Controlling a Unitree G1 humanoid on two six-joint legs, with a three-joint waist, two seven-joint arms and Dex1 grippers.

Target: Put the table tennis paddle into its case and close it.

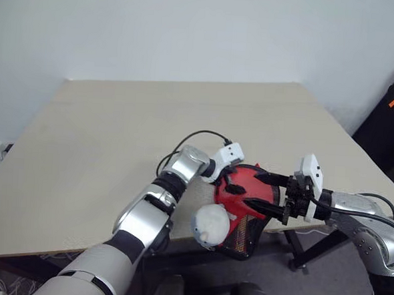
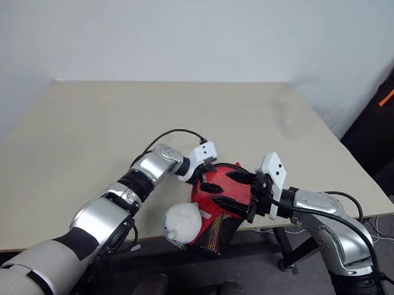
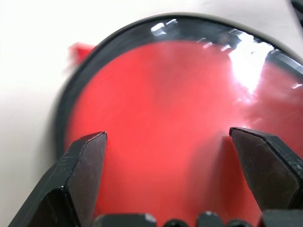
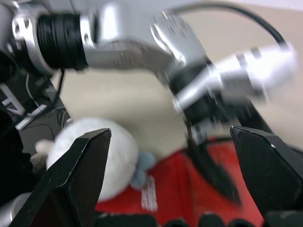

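Left gripper (image 3: pixel 168 142) fingers spread wide, gripping nothing, hovering just over the red face of the table tennis paddle (image 3: pixel 175 118). Right gripper (image 1: pixel 264 192) also spread wide, holding nothing, fingers pointing in at the paddle from the robot's right, one finger (image 1: pixel 273 179) over the red face, the other (image 1: pixel 260 207) along its near side; contact can't be told.

Paddle lies at the near edge of the surface (image 1: pixel 152 118), red face up, black piping of the case (image 3: pixel 71 90) curving round its rim. Mesh half of the case (image 1: pixel 245 237) hangs off the edge. Small red label (image 3: pixel 80 49) just outside the piping. White fluffy round thing (image 1: pixel 210 224) sits at the near side by the mesh, seems attached to the case, not sure.

Progress: paddle head looks seated in the case, so insertion seems done or nearly; handle not visible. Closing looks left to do, mesh flap not folded over, closure state can't be told
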